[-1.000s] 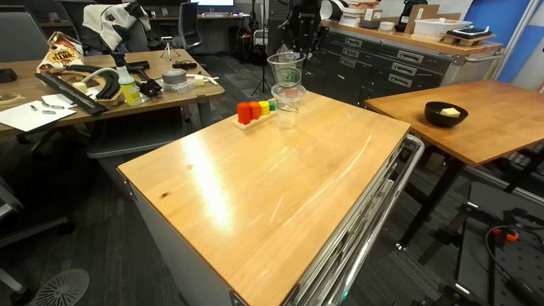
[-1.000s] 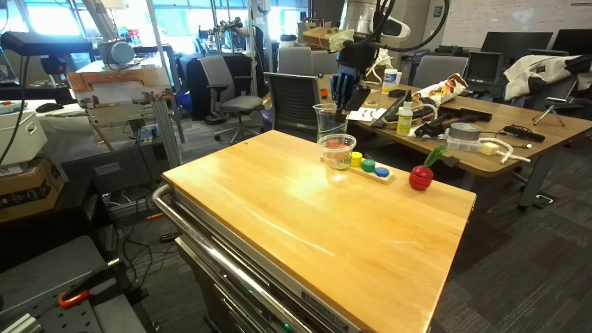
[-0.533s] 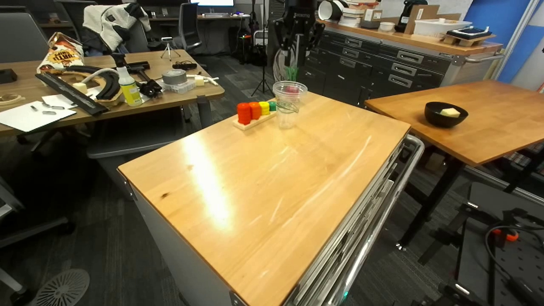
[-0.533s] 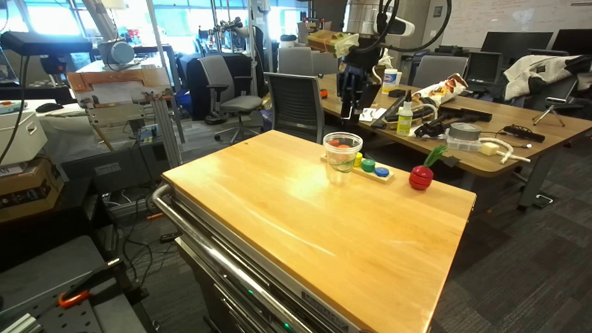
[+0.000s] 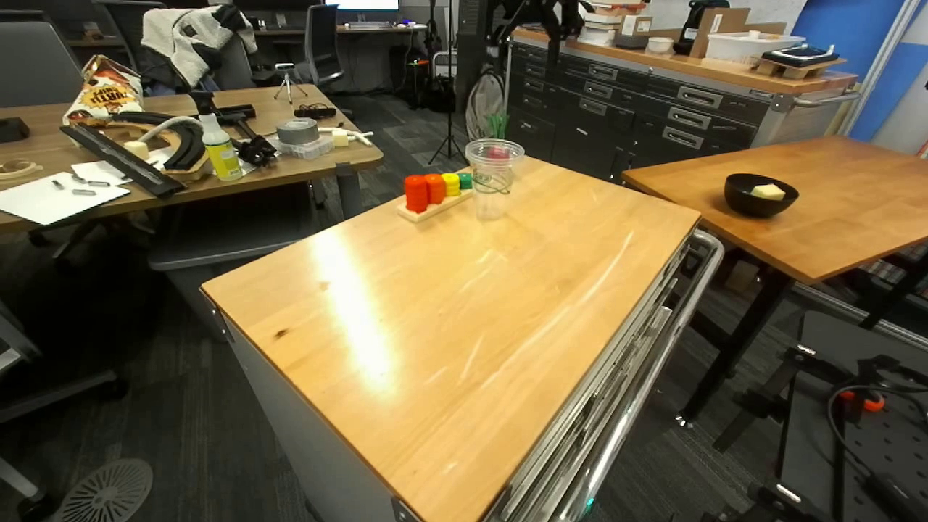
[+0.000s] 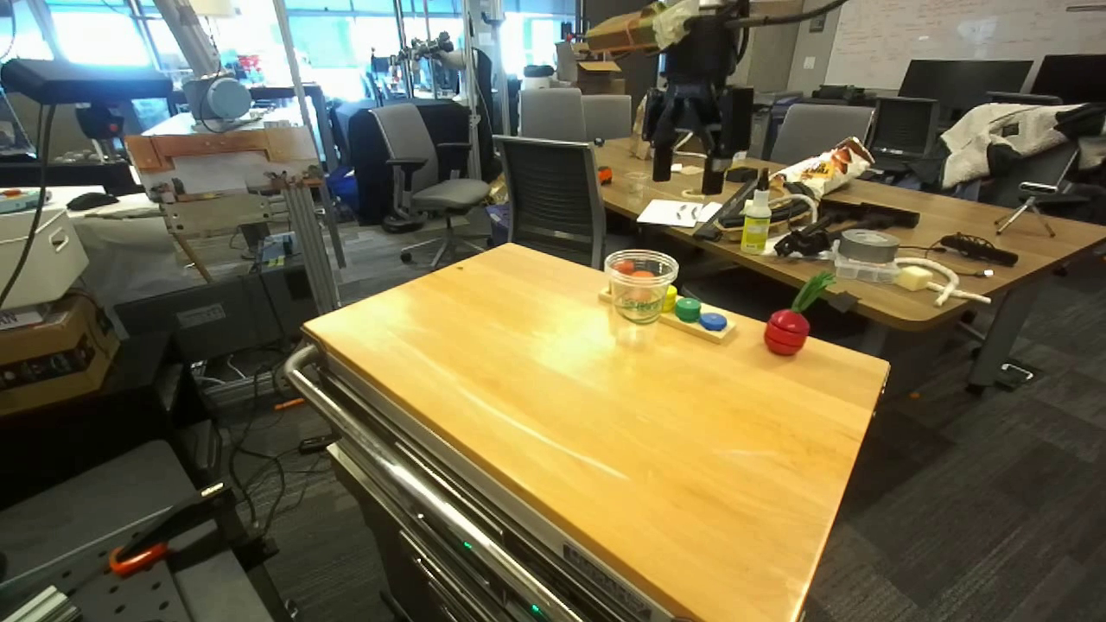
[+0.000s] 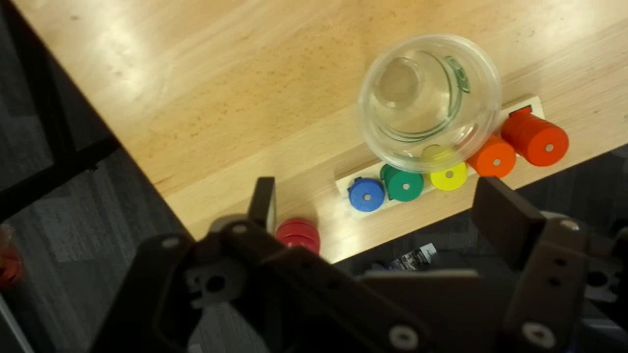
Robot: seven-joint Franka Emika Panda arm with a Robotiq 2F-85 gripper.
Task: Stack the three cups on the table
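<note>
Clear plastic cups (image 6: 641, 298): nested, upright on worktop (image 6: 553, 397), just beside disc board (image 7: 343, 184) | claw (image 6: 688, 173): spread wide, holding nothing, high, apart from stack | progress: stacking looks done; rims too faint to count three | left: likely nothing

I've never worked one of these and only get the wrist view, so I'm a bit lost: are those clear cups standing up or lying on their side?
Observer: Standing up. Both exterior views show the clear cups upright on the table, rims on top.
Visitor: Is anything gripping them?
Observer: No. In both exterior views the tool hangs in the air, above and apart from them.
Visitor: And what's that red lump, partly covered in my picture?
Observer: It looks like a toy radish or similar; an exterior view shows its leafy green top, which yours doesn't.
</note>
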